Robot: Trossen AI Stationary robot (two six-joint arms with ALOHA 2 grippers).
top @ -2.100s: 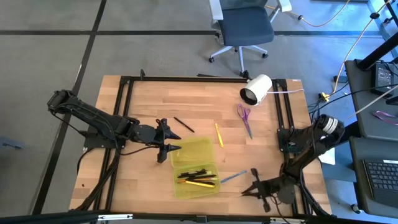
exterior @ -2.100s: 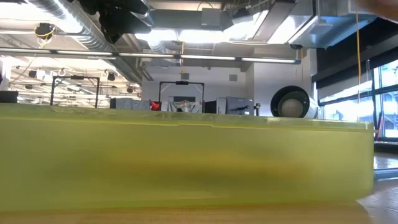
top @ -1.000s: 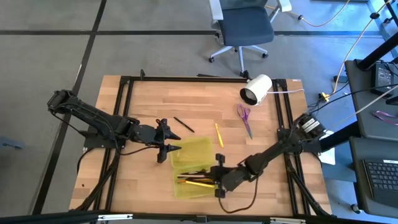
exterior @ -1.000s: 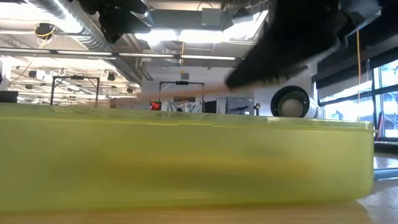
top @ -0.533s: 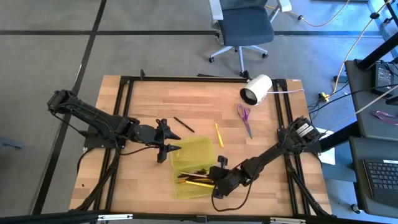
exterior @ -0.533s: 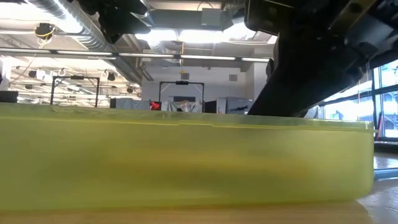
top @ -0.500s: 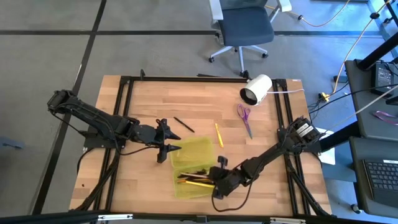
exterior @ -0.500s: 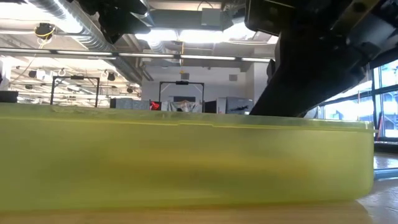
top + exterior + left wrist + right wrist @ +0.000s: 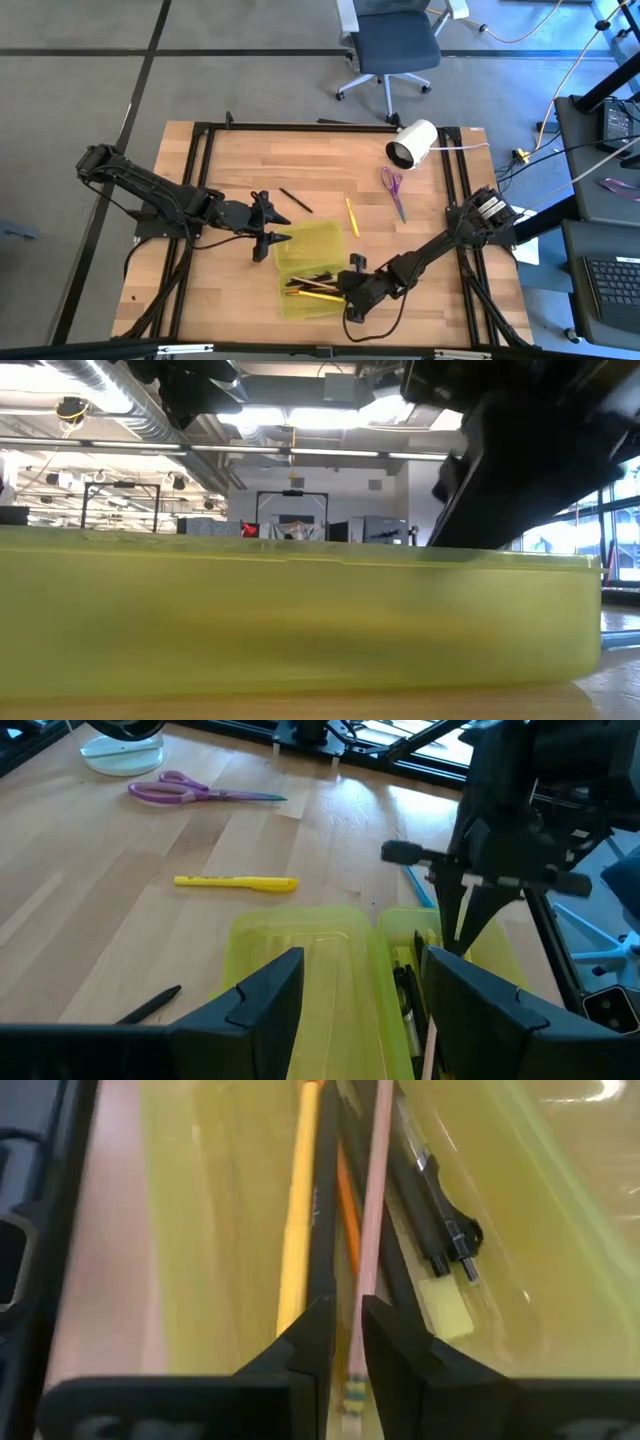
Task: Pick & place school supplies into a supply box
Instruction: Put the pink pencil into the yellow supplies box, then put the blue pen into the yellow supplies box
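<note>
While poised over supply box (image 9: pixel 318 272) (open), right gripper (image 9: pixel 349 296) has released pencil (image 9: pixel 366 1250).

A wooden table (image 9: pixel 240 160) in a black frame carries the lot. On it lie the open yellow-green box (image 9: pixel 312 262) near the front edge, a black pen (image 9: pixel 295 200), a yellow pen (image 9: pixel 352 216) and purple scissors (image 9: pixel 392 190) — all apart — and a white cylinder (image 9: pixel 413 143) on its side at the far right corner.

Right claw (image 9: pixel 345 1342) has released a pink pencil (image 9: pixel 370 1220) — over the supply box (image 9: pixel 215 1230).
</note>
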